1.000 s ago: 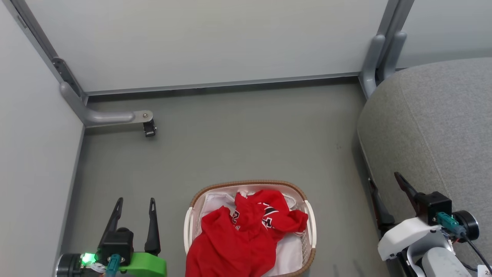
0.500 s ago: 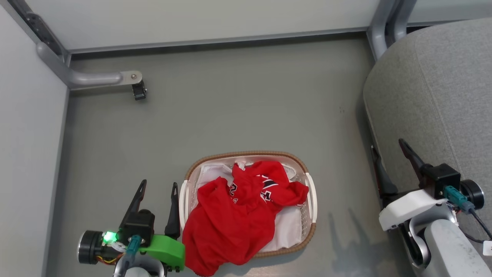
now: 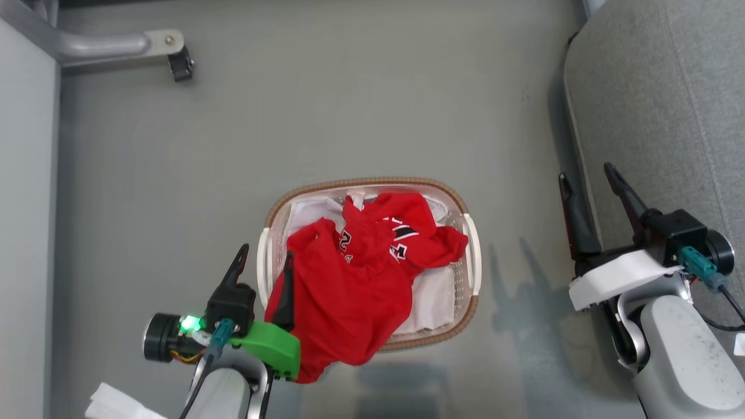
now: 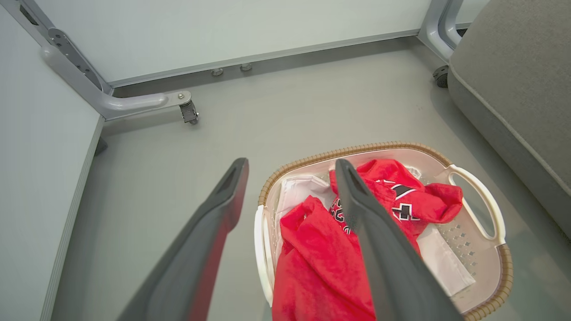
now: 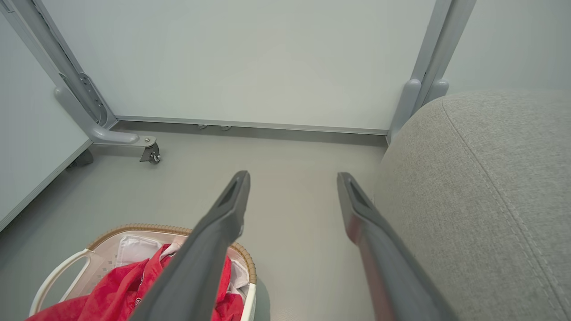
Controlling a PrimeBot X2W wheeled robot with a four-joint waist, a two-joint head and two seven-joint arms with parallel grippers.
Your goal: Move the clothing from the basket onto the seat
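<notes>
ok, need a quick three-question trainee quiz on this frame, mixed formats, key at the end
1. True or false: the clothing lies wholly inside the basket.
2. Multiple choice: in the head view, the seat is on the basket's A) left, B) right, C) near side.
3. Short answer: how do the fingers of the left gripper stand relative to the basket?

Key
1. False: a fold hangs over the near rim.
2. B.
3. Open, straddling the left rim: one finger over the clothing, the other outside the basket.
</notes>
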